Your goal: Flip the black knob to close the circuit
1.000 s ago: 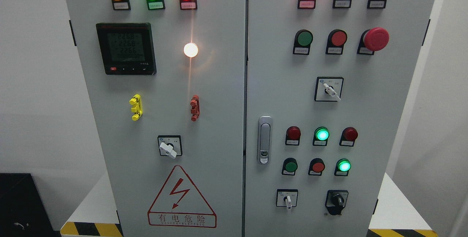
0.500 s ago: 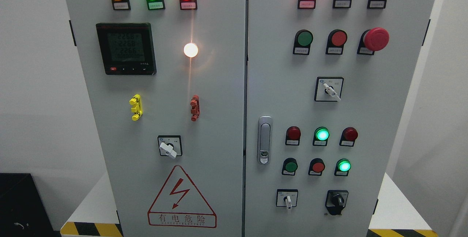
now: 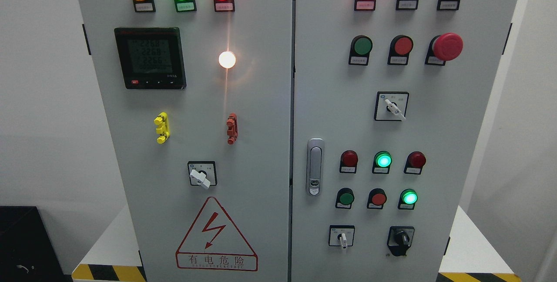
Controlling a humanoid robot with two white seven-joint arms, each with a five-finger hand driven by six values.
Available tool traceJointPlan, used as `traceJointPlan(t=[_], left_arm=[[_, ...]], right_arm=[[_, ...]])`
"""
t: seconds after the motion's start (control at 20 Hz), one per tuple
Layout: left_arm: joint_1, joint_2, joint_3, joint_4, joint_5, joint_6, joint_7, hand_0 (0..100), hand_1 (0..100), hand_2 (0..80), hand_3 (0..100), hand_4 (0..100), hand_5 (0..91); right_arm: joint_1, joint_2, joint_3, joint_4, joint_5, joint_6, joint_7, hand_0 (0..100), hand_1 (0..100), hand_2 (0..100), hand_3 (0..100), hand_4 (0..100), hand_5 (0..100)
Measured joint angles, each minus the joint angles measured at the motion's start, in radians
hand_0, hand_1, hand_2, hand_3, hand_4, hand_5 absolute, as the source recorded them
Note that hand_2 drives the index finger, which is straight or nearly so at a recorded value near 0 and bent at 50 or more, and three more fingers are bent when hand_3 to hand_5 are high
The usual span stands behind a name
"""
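The black knob (image 3: 402, 239) sits at the lower right of the grey electrical cabinet's right door (image 3: 457, 151), its handle pointing roughly straight up. Left of it is a white-handled selector switch (image 3: 342, 237). Above the knob, two green lamps (image 3: 383, 159) (image 3: 409, 197) glow among unlit red and green buttons. Neither of my hands nor any arm shows in the head view.
The left door carries a digital meter (image 3: 150, 58), lit yellow, green and red lamps, a bright white lamp (image 3: 227, 59), a white selector (image 3: 201, 176) and a red warning triangle (image 3: 215, 236). A red mushroom stop button (image 3: 448, 46) and a door latch (image 3: 314, 166) are on the right door.
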State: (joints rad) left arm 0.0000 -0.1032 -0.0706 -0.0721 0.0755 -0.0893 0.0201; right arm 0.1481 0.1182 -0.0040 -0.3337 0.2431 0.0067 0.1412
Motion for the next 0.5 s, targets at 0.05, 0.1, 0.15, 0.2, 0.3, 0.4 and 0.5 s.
traceJointPlan(t=[0.05, 0.1, 0.15, 0.2, 0.3, 0.4, 0.5], left_arm=[[0.0, 0.0, 0.0, 0.0, 0.0, 0.0, 0.0, 12, 56, 0.0, 0, 0, 0.0], [0.0, 0.0, 0.0, 0.0, 0.0, 0.0, 0.0, 12, 56, 0.0, 0, 0, 0.0], [0.0, 0.0, 0.0, 0.0, 0.0, 0.0, 0.0, 12, 56, 0.0, 0, 0, 0.0], [0.0, 0.0, 0.0, 0.0, 0.0, 0.0, 0.0, 12, 56, 0.0, 0, 0, 0.0], [0.0, 0.0, 0.0, 0.0, 0.0, 0.0, 0.0, 12, 56, 0.0, 0, 0, 0.0], [0.0, 0.0, 0.0, 0.0, 0.0, 0.0, 0.0, 12, 56, 0.0, 0, 0, 0.0], [0.0, 0.0, 0.0, 0.0, 0.0, 0.0, 0.0, 12, 56, 0.0, 0, 0, 0.0]], right_arm=[[0.002, 0.0, -0.011, -0.022, 0.031, 0.006, 0.0, 0, 7, 0, 0, 0, 0], [0.003, 0.0, -0.02, -0.044, 0.061, 0.011, 0.0, 0, 7, 0, 0, 0, 0], [0.004, 0.0, -0.029, -0.068, 0.083, 0.016, 0.0, 0, 7, 0, 0, 0, 0], [0.006, 0.0, -0.038, -0.094, 0.102, 0.02, 0.0, 0, 7, 0, 0, 0, 0], [0.007, 0.0, -0.051, -0.14, 0.144, 0.022, 0.0, 0, 7, 0, 0, 0, 0], [0.008, 0.0, -0.063, -0.192, 0.19, 0.023, 0.0, 0, 7, 2, 4, 0, 0], [0.009, 0.0, -0.072, -0.245, 0.233, 0.023, -0.001, 0, 7, 4, 7, 3, 0]])
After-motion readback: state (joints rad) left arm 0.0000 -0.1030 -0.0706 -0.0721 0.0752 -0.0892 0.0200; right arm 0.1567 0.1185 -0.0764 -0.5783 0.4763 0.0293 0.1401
